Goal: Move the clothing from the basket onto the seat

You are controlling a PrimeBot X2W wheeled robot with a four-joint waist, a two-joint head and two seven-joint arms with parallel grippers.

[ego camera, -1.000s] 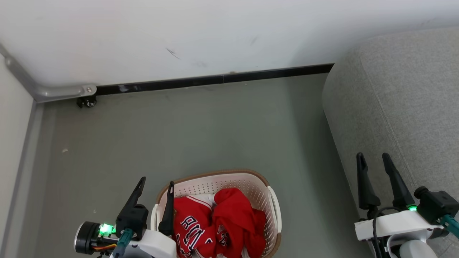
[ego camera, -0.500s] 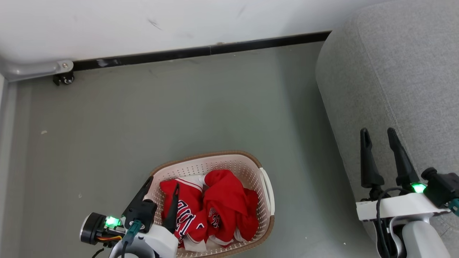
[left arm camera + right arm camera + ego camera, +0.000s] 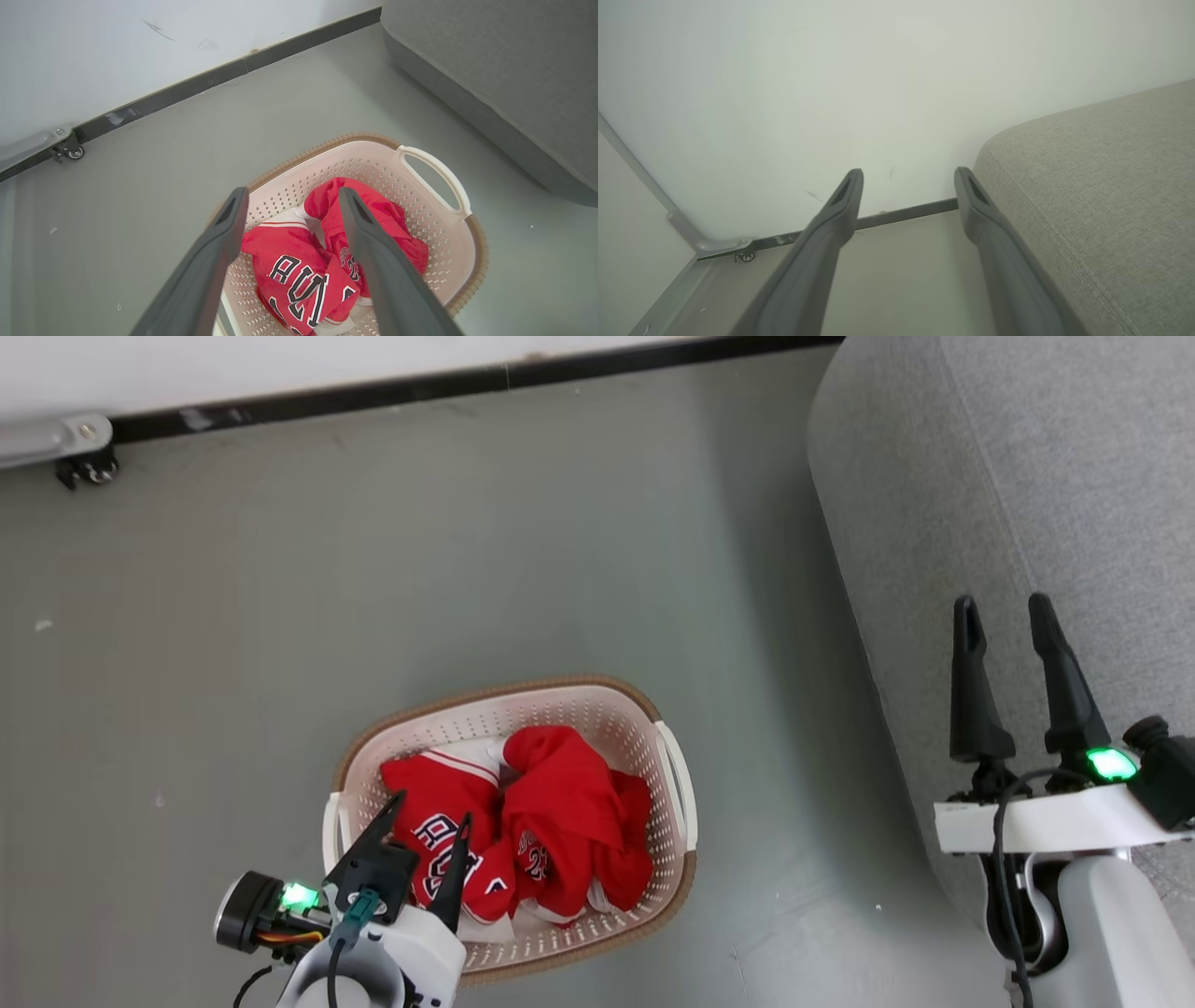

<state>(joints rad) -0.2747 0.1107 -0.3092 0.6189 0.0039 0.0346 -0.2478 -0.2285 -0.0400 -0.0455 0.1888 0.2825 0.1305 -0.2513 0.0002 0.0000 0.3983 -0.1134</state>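
Large black letters edged in white run across the red clothing (image 3: 280,245) in the basket (image 3: 434,219). "BUL" can be made out, and the rest is lost in a fold. At about 3 o'clock from them, on the bunched red piece, sits a small "23" under a curved word too tiny to read.

Even, bright, diffuse light; soft shadows on the floor (image 3: 560,523); wrist views bend at edges.

Grey-green floor (image 3: 467,523), scuffed white wall (image 3: 140,46), black skirting strip (image 3: 373,395), small caster (image 3: 74,152) under metal rail (image 3: 47,434)
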